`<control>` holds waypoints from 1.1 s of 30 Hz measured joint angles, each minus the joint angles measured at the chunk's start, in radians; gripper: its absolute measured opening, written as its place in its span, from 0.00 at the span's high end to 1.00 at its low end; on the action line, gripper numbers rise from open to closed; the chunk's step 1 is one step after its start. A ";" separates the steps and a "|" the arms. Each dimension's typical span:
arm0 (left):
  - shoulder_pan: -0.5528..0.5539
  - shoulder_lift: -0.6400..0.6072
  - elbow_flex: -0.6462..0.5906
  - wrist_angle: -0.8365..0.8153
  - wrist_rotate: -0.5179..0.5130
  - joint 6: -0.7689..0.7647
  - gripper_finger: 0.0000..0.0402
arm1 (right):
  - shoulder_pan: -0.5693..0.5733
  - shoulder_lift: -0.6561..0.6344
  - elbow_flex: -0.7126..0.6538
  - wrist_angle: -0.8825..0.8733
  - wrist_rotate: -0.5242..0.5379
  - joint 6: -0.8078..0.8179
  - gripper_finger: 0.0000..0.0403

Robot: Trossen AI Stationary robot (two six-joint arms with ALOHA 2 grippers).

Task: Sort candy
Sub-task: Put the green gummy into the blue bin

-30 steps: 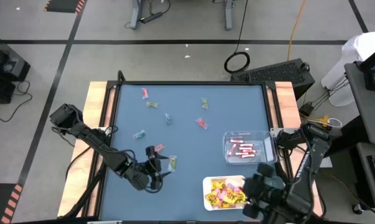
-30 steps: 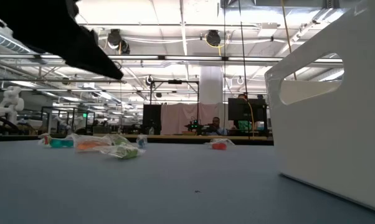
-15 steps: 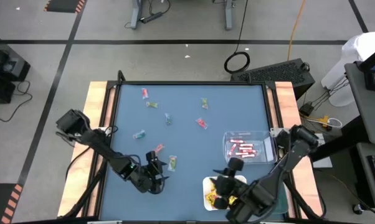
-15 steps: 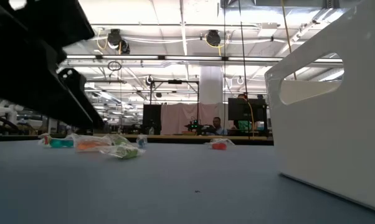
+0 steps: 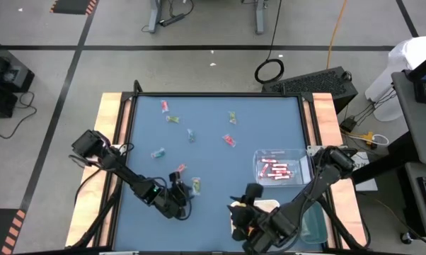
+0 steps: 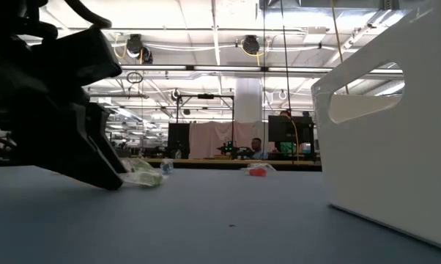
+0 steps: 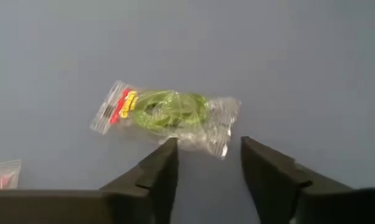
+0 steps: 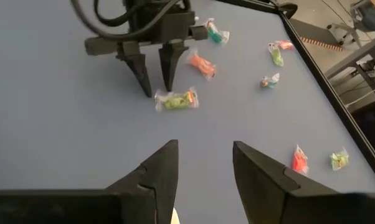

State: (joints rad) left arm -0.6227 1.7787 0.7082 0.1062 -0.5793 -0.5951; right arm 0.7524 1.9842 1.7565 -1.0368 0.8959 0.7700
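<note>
A green candy (image 7: 166, 115) in a clear wrapper lies flat on the blue table (image 5: 213, 163), near its front left. My left gripper (image 7: 207, 142) is low over the table and open. Its fingertips stand just short of the candy's near edge, and I cannot tell whether they touch the wrapper. The right wrist view shows that gripper (image 8: 157, 90) beside the candy (image 8: 175, 99). My right gripper (image 8: 203, 149) is open and holds nothing. It hangs over the white tray (image 5: 269, 205) of yellow candy at the front right.
Several loose candies lie scattered over the far half of the table, among them an orange one (image 5: 179, 170) and a teal one (image 5: 158, 152). A clear tray (image 5: 303, 161) with pink-red sticks stands at the right. The white tray's wall (image 6: 382, 125) fills the low view's right.
My left gripper has sunk toward the table beside the green candy, which has stayed where it was. My right gripper has swung from the table's front right corner toward the left, over the white tray, and has turned about.
</note>
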 joint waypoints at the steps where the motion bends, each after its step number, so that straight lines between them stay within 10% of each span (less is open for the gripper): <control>1: 0.000 0.001 0.000 0.000 0.000 0.008 0.61 | -0.003 0.000 0.000 0.005 0.000 -0.001 0.65; 9: 0.002 0.010 0.000 0.056 -0.007 0.134 0.97 | -0.014 0.000 0.000 0.056 0.045 -0.015 0.65; 33: -0.051 -0.289 0.084 0.114 -0.015 0.579 0.99 | -0.047 0.057 -0.043 0.168 0.102 -0.095 0.54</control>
State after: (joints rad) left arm -0.6739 1.4900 0.7925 0.2206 -0.5947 -0.0163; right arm 0.7059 2.0415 1.7134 -0.8689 0.9976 0.6746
